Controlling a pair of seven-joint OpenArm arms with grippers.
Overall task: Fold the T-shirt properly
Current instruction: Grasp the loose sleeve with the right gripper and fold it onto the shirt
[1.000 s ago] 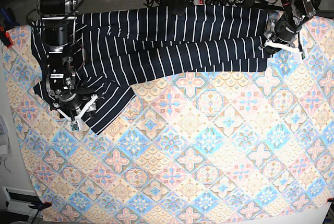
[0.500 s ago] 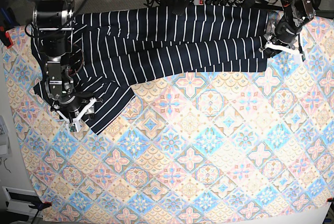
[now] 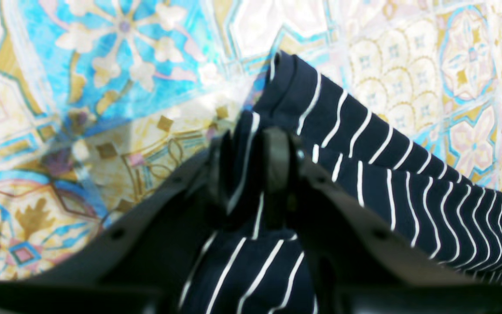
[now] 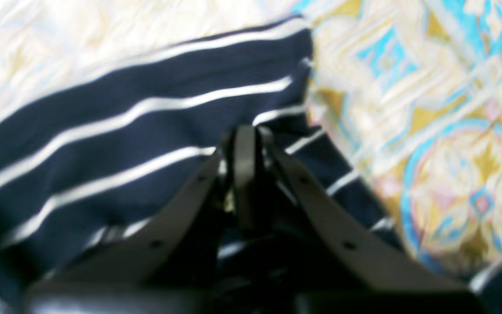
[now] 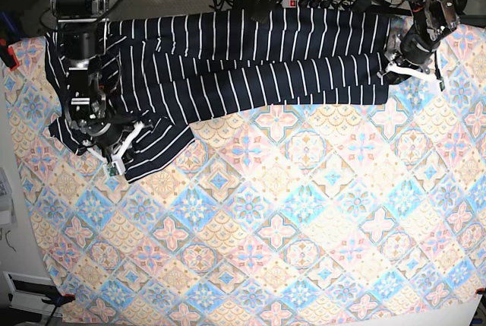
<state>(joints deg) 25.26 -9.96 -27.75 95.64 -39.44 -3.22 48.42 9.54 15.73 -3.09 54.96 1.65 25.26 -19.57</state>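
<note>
Both arms are at opposite ends of the T-shirt (image 5: 250, 56), apparently so that the cloth can be lifted and carried over as one span for a fold (a judgement from the two grippers' places, not a move seen). Nearest in the left wrist view, the left gripper (image 3: 251, 168) is holding its two dark jaws part open around a bunched, doubled edge of striped fabric; the cloth is rising between the jaws, spilling beneath them toward the camera, and trailing off to the right of the pincer, while beyond the tips the tablecloth (image 3: 103, 87) is lying bare. In the right wrist view, the right gripper (image 4: 246, 174) is closing its jaws tight together over a corner of the shirt; the dark striped cloth is spreading to the left of and behind the tips and its edge is ending just to their right, though blur is hiding how much fabric is caught. Farther off, in the base view, the shirt is lying as a long band across the far side of the table, stretching between the left gripper (image 5: 406, 64) and the right gripper (image 5: 114, 155).
</note>
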